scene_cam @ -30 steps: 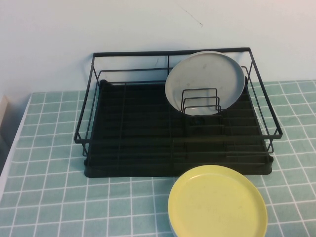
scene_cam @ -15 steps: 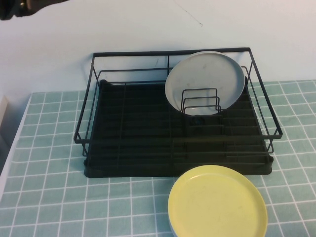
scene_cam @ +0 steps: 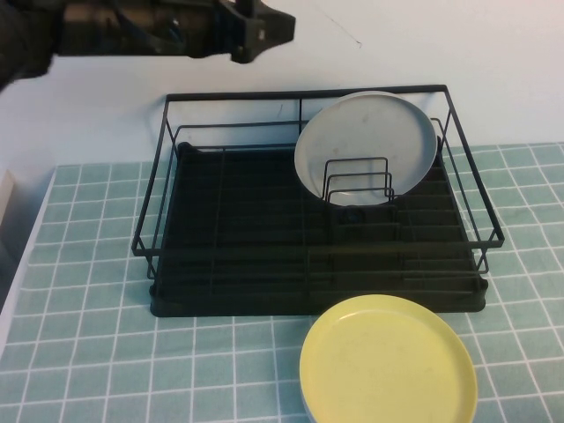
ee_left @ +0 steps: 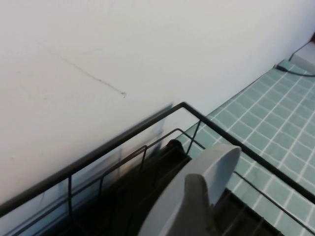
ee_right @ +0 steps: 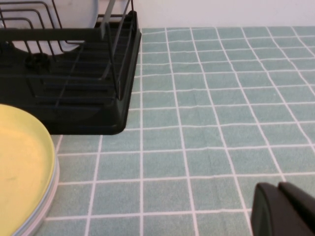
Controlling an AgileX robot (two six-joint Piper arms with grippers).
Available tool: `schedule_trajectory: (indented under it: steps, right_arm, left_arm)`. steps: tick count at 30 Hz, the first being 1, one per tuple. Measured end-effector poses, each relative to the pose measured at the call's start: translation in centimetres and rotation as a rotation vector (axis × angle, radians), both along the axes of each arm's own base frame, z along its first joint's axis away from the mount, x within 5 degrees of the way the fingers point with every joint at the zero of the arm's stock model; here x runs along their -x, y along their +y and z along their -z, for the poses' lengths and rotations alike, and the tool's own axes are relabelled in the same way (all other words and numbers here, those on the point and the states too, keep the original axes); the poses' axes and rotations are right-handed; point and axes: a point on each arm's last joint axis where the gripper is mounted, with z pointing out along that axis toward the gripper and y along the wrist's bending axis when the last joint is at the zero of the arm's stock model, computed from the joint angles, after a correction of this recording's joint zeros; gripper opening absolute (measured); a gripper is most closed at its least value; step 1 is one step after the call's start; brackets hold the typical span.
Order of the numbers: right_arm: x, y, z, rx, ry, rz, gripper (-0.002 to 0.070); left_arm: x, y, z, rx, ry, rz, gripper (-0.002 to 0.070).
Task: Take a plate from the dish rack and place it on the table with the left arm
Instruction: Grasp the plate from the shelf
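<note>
The light grey-white plate (scene_cam: pixel 366 145) stands upright between the wire dividers at the back right of the black dish rack (scene_cam: pixel 238 238). My left arm reaches in from the upper left, high above the rack's back left. Its gripper (scene_cam: pixel 280 26) is above and left of the plate, apart from it. The left wrist view looks down on the plate's top edge (ee_left: pixel 216 162) and the rack's back rim (ee_left: pixel 123 135). My right gripper (ee_right: pixel 283 211) is shut and empty, low over the teal tiled table (ee_right: pixel 206 123) to the right of the rack (ee_right: pixel 98 113).
A yellow plate (scene_cam: pixel 388 361) lies flat on the table in front of the rack's right half, and it also shows in the right wrist view (ee_right: pixel 19 167). A white wall stands right behind the rack. Bare tiles (scene_cam: pixel 88 352) lie left of the rack.
My left arm has come into the high view from the upper left and stretched rightward above the rack's back edge. The plates and the rack have not moved.
</note>
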Motion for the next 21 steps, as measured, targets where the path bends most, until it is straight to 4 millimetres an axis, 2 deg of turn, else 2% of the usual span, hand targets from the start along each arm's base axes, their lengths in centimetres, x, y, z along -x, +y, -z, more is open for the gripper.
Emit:
schedule_trajectory:
  steps: [2, 8, 12, 17, 20, 21]
  right_arm:
    - [0.0, 0.0, 0.0, 0.000, 0.000, 0.000, -0.0001]
    - [0.0, 0.0, 0.0, 0.000, 0.000, 0.000, -0.0001]
    - [0.0, 0.0, 0.0, 0.000, 0.000, 0.000, -0.0001]
    - [0.0, 0.0, 0.0, 0.000, 0.000, 0.000, -0.0001]
    - [0.0, 0.0, 0.0, 0.000, 0.000, 0.000, -0.0001]
    - [0.0, 0.0, 0.0, 0.000, 0.000, 0.000, -0.0001]
  left_arm:
    - [-1.5, -1.3, 1.6, -0.018, -0.003, -0.009, 0.0509]
    - [-5.4, -4.6, 7.5, -0.065, 0.046, 0.005, 0.0536]
    - [-7.8, -5.5, 11.5, -0.079, 0.073, -0.038, 0.0538]
    - [-9.6, -6.7, 15.5, -0.050, 0.135, -0.063, 0.0539]
    - [-9.9, -7.3, 17.1, -0.045, 0.162, -0.062, 0.0506]
    - [-9.8, -7.5, 17.4, -0.046, 0.170, -0.054, 0.0458]
